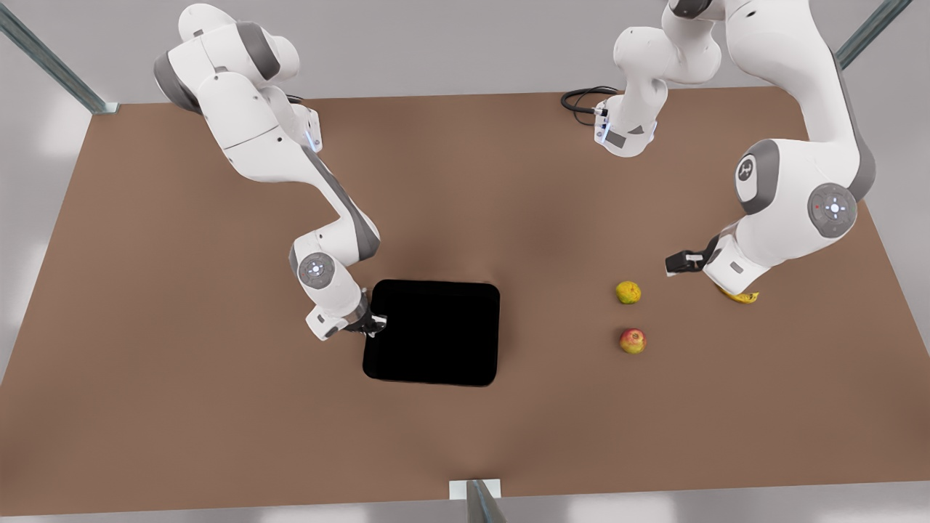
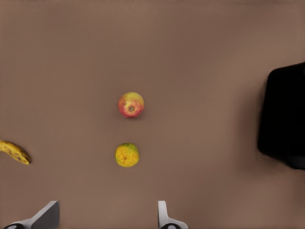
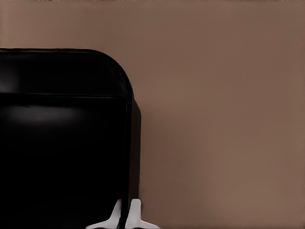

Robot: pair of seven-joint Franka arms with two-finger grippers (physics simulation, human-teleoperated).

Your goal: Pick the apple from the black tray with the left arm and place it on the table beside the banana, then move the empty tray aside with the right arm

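The fingers (image 3: 125,217) of the right gripper (image 1: 375,324) are closed on the rim of the black tray (image 1: 436,330), one on each side of its raised edge, at the side facing the front view's left; the right wrist view shows the thin rim running straight down between the two pale tips. The tray lies flat on the brown worktop (image 1: 218,378) and carries nothing. The apple (image 1: 633,341) sits on the worktop well apart from the tray, toward the front view's right, red blushed with yellow and with its stem dimple showing in the left wrist view (image 2: 131,105). Just beside it, on the side farther from the camera, lies a yellow-green speckled fruit (image 1: 628,293), close to the apple but not touching it. The banana (image 1: 741,296) lies farther to the front view's right, partly hidden under the left arm's wrist; in the left wrist view one dark-marked end of it (image 2: 14,151) shows near the frame's edge. The left gripper (image 1: 683,263) hangs above the worktop between the banana and the speckled fruit, its fingers (image 2: 164,217) spread wide with nothing between them, clear of all three fruits. A black cable (image 1: 581,98) loops at the worktop's far edge.
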